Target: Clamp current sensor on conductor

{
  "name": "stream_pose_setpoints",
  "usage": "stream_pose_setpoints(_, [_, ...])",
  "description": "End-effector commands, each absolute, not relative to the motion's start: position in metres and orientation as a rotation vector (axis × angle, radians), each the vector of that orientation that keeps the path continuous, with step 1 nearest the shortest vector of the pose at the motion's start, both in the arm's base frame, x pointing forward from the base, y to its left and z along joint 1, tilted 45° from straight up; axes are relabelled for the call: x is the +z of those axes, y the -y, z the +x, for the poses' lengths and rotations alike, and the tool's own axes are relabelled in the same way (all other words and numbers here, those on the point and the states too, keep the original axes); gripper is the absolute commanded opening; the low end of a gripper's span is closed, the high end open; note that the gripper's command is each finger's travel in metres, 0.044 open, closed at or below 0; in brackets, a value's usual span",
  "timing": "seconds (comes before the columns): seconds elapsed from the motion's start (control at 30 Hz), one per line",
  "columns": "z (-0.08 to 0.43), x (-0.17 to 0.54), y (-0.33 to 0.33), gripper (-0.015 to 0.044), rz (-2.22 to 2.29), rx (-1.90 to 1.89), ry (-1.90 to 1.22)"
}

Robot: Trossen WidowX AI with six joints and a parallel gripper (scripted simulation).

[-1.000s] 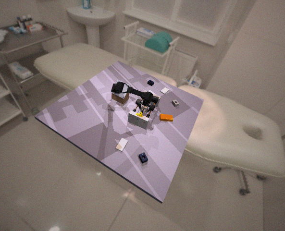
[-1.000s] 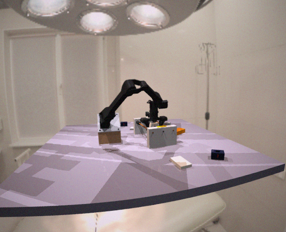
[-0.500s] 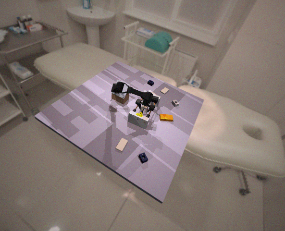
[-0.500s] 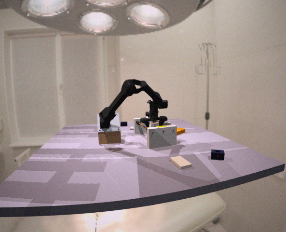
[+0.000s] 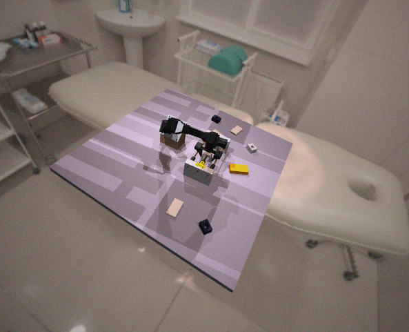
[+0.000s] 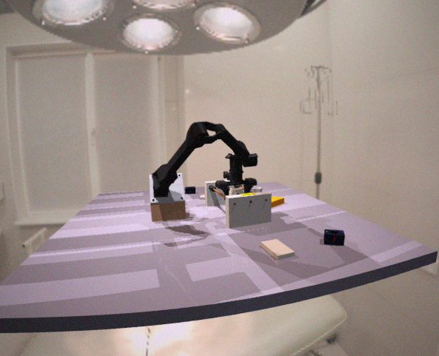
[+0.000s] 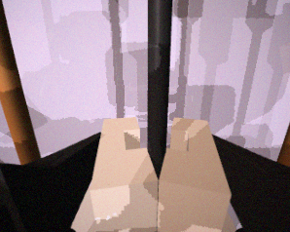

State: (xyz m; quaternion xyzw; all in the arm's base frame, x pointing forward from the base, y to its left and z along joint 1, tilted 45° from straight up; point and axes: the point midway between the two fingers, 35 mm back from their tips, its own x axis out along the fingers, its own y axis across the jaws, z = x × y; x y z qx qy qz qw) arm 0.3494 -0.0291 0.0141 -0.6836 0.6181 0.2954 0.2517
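The beige split-core sensor [image 7: 128,168] [image 5: 207,156] sits between the two support panels [image 5: 196,174] [image 6: 249,212]. In the wrist view its two halves meet at the near end, with the black middle conductor [image 7: 159,41] running into the narrow gap between them. My gripper [image 7: 155,138] [image 5: 203,162] is shut on the sensor, one black finger against each outer side. A yellow marker [image 5: 200,164] [image 6: 248,194] stands at the top of the front panel, its lettering too small to read. The sensor's arrow and latch cannot be made out.
Orange conductors [image 7: 12,90] [image 6: 218,192] run either side of the sensor, close to the fingers. A yellow-orange block [image 5: 238,168] lies right of the panels. Dark blocks [image 5: 205,226] [image 5: 216,119], a grey block [image 5: 252,148] and beige slabs [image 5: 174,208] [image 5: 236,130] lie around.
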Motion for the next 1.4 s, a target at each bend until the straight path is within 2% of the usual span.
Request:
stream_pose_setpoints(0.0, [0.35,0.0146,0.0284,0.0,-1.86,0.801,-1.678])
stream_pose_setpoints(1.37, [0.3493,0.0158,0.0273,0.0,-1.86,0.804,-1.682])
